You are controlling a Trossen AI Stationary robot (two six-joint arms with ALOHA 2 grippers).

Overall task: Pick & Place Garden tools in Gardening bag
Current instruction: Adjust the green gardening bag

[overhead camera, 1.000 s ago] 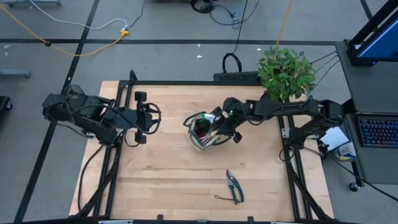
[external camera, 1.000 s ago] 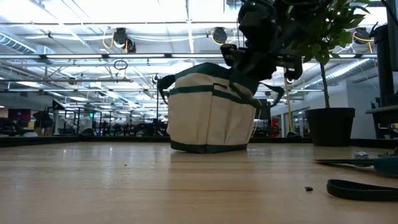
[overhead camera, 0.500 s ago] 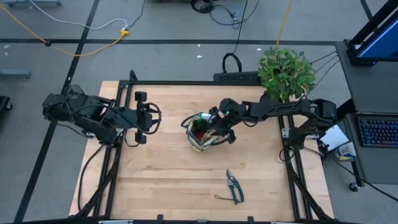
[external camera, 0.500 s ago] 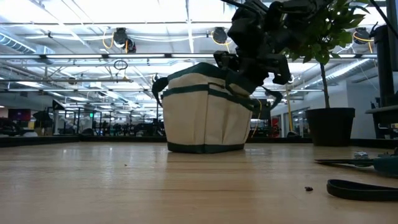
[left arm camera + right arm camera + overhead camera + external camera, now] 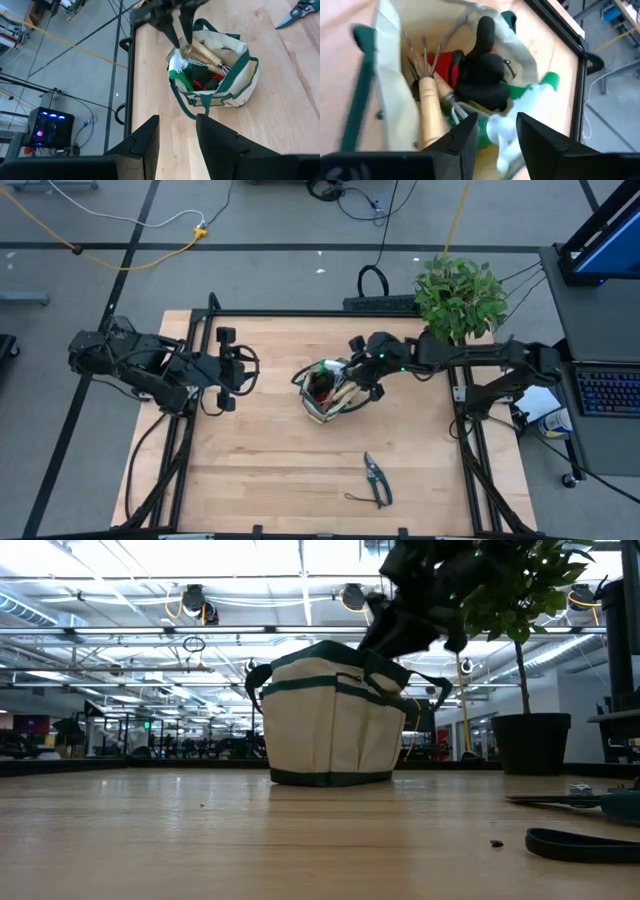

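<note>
The tan gardening bag (image 5: 318,412) with green trim stands upright on its base mid-table; it also shows in the low view (image 5: 335,730). Inside it lie wooden-handled tools (image 5: 430,110), red-black gloves (image 5: 480,75) and the green spray bottle (image 5: 535,92). My right gripper (image 5: 360,380) is open and empty just over the bag's right rim (image 5: 395,635). The pruning shears (image 5: 377,478) lie flat on the table toward the near right. My left gripper (image 5: 232,370) waits open and empty at the table's left, pointing at the bag (image 5: 235,85).
A potted green plant (image 5: 458,295) stands at the table's far right corner, behind my right arm. The bare wooden tabletop (image 5: 260,470) stretches between the bag and the near edge, with only the shears on it.
My right gripper has risen out of the bag's mouth and drawn back toward the table's far side. Before that it had pressed into the bag, which slid a little toward the table's left edge and now stands still.
</note>
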